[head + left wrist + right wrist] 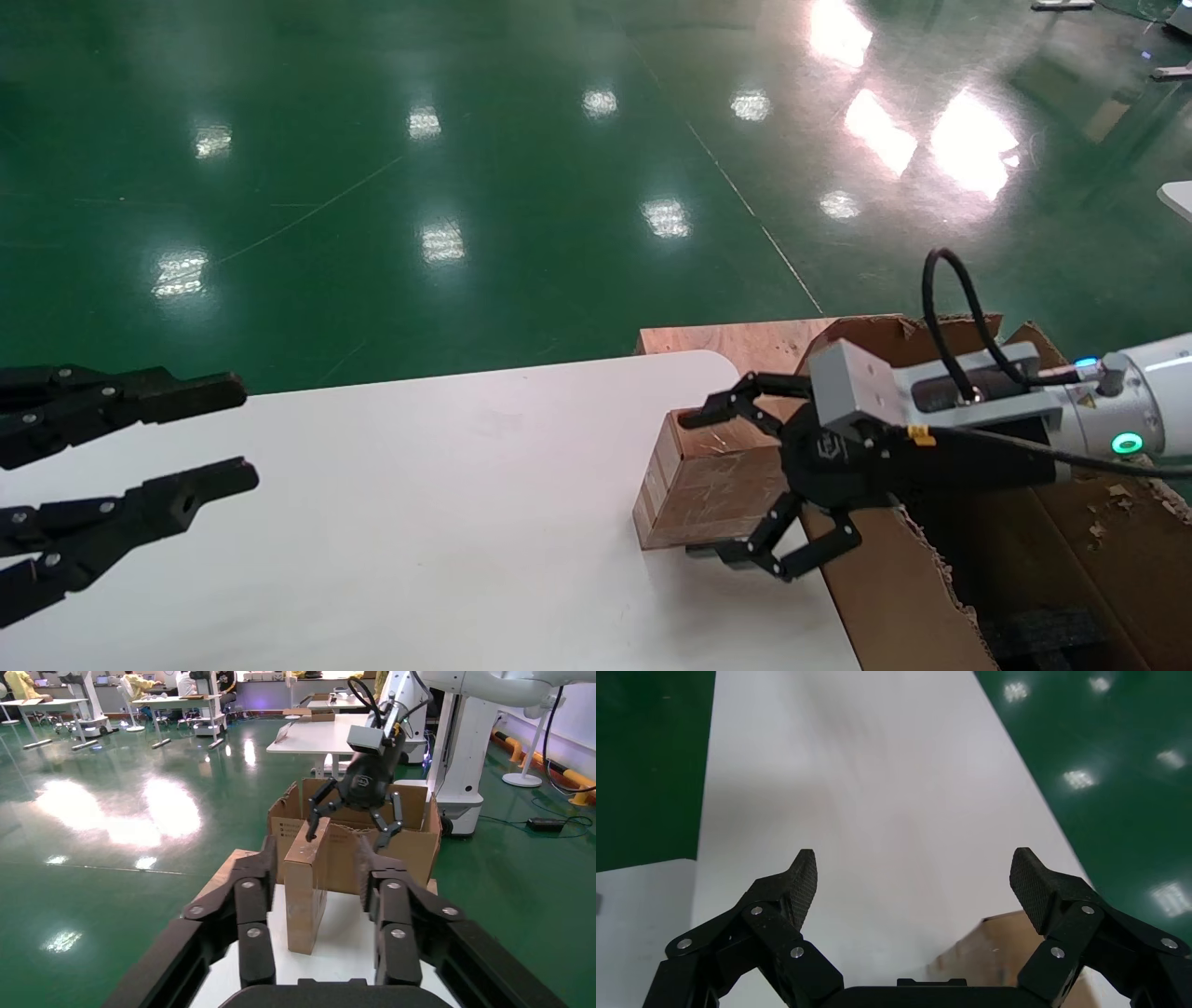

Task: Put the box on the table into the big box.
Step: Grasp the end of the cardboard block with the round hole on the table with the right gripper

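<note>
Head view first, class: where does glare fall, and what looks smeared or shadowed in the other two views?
Head view: bright ceiling-light glare on the green floor; the box shows glossy streaks. Right wrist view: the table carries a soft grey smear, and the right gripper stays sharp, jaws wide apart. Left wrist view: a wide glare patch on the floor, left gripper dark in the foreground.

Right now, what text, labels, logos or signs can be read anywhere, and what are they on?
Nothing can be read in any view.
Big box: small dark print on its side, too small to read.
Right gripper: embossed logo on its black hub, illegible; open near the box.
Right arm: orange-yellow tag, no readable characters.
</note>
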Robot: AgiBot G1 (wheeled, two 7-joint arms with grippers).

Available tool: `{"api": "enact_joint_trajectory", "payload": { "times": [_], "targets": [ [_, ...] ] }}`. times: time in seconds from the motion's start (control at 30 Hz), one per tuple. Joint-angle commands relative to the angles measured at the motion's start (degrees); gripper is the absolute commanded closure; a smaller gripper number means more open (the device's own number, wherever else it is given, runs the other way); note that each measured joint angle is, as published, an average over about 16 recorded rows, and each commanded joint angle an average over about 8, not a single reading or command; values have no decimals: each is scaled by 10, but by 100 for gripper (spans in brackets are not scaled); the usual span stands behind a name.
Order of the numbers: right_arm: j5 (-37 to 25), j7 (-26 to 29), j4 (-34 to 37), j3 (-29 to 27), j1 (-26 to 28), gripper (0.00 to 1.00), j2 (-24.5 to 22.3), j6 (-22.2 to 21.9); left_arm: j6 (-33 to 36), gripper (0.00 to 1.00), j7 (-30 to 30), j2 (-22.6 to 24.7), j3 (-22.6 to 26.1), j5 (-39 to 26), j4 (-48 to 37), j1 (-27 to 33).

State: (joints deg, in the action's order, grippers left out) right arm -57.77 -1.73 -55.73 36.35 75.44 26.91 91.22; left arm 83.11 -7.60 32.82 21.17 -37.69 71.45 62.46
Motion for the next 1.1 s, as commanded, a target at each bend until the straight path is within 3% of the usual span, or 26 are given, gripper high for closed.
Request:
{"api": "enact_joint_trajectory", "payload": {
  "times": [0.03,0.57,1.1],
  "targets": [
    [4,-14,14,14,14,0,3,0,0,100,0,0,0,0,0,0],
    [6,-91,141,116,85,0,-1,-2,0,100,0,0,0,0,0,0],
    [-9,-152,229,176,145,0,23,-6,0,100,0,0,0,0,0,0]
  ]
}}
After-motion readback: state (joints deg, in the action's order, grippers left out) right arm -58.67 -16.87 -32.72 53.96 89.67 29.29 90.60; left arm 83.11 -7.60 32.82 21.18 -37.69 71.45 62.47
